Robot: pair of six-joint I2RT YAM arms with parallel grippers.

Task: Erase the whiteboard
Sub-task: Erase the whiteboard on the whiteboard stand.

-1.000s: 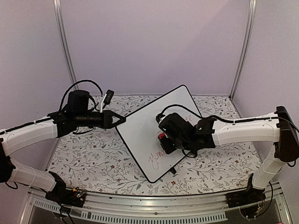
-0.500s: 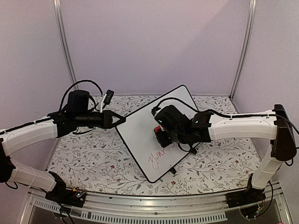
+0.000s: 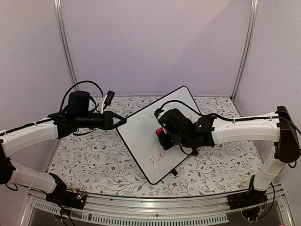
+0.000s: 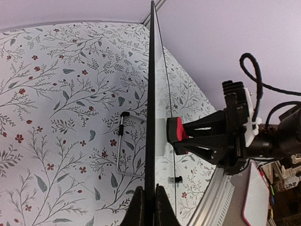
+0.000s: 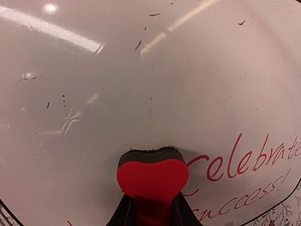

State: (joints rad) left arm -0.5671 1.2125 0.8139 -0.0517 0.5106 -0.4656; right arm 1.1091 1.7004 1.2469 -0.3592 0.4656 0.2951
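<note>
The whiteboard (image 3: 141,134) stands propped at a slant on the flowered worktop (image 3: 89,160), turned so that one corner points at the arm bases. The left hand (image 3: 123,121) is clamped on the board's left edge; its wrist view shows a finger on each face of the thin black rim (image 4: 150,94). That hand braces the board and is not placed to wipe.

The right hand (image 3: 163,137) is shut on a red heart-shaped eraser (image 5: 153,176) and presses the dark pad flat against the glossy face, about mid-board. Ahead of this hand and to its left the surface is bare apart from faint smudges. The red handwriting (image 5: 244,160) that matters lies just to the right of the pad, its first letter almost touching the eraser's lower right edge, and the line runs on rightward toward the board's rim with a second line under it. From above, another scrap of red script (image 3: 157,161) shows on the near side of the hand, toward the near corner.

By my reading, the stroke should go sideways to the right along the lettering, not forward
</note>
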